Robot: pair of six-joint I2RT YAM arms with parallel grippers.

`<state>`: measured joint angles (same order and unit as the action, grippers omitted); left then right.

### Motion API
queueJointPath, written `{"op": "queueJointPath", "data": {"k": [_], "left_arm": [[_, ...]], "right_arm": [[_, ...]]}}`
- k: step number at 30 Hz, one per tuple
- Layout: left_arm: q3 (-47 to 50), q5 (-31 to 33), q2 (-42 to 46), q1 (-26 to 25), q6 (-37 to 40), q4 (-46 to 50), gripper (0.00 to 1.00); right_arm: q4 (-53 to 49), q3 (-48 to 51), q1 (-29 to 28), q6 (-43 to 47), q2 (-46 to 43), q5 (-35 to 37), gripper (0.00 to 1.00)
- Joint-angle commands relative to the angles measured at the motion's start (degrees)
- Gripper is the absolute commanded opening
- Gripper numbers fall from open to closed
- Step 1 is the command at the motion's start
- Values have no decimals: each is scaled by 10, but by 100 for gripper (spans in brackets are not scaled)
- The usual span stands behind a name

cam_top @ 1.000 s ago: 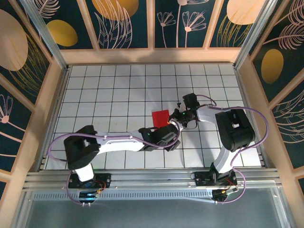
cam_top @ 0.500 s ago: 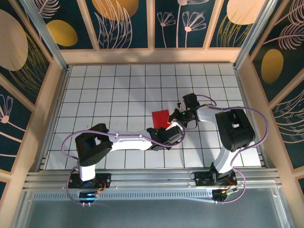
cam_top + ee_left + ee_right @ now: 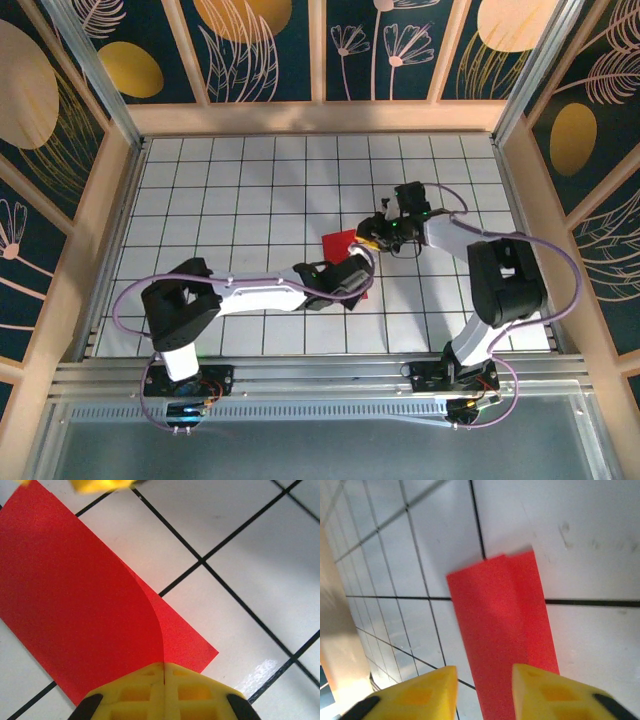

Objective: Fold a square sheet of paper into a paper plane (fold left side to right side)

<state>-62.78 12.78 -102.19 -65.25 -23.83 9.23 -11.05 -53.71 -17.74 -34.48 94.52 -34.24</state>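
the square sheet of paper (image 3: 338, 243), folded over, is laid mid-frame on the bench (image 3: 220, 190). its curled upper layer is pinched in the closed left tool (image 3: 164, 666); the right tool (image 3: 482, 672) is held open above it.

Red square sheet of paper (image 3: 338, 243), folded double, top seemingly curled, on tiled table (image 3: 250, 180)

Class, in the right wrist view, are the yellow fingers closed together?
No: the fingers of the right gripper stand apart, and the square sheet of paper shows in the gap.
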Motion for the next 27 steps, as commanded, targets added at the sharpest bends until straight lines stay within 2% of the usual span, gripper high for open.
{"op": "queueJointPath", "data": {"k": [1, 5, 7, 10, 15, 22, 27], "left_arm": [[25, -105, 28, 34, -35, -57, 0], [49, -203, 26, 66, -66, -106, 0], [63, -244, 21, 81, -89, -135, 0], [94, -289, 20, 103, -125, -182, 0], [121, -319, 23, 129, -159, -223, 0], [129, -330, 16, 136, -174, -231, 0], [133, -321, 16, 136, -176, -228, 0]], "right_arm": [[-21, 3, 22, 20, -58, 33, 41], [-29, 57, 51, 37, -120, 37, 41], [-33, 87, 56, 45, -149, 32, 37], [-32, 137, 54, 46, -188, 9, 26], [16, 221, 24, 10, -229, -30, 0], [110, 275, -77, -70, -200, -26, 0], [134, 281, -104, -88, -176, -5, 0]]}}
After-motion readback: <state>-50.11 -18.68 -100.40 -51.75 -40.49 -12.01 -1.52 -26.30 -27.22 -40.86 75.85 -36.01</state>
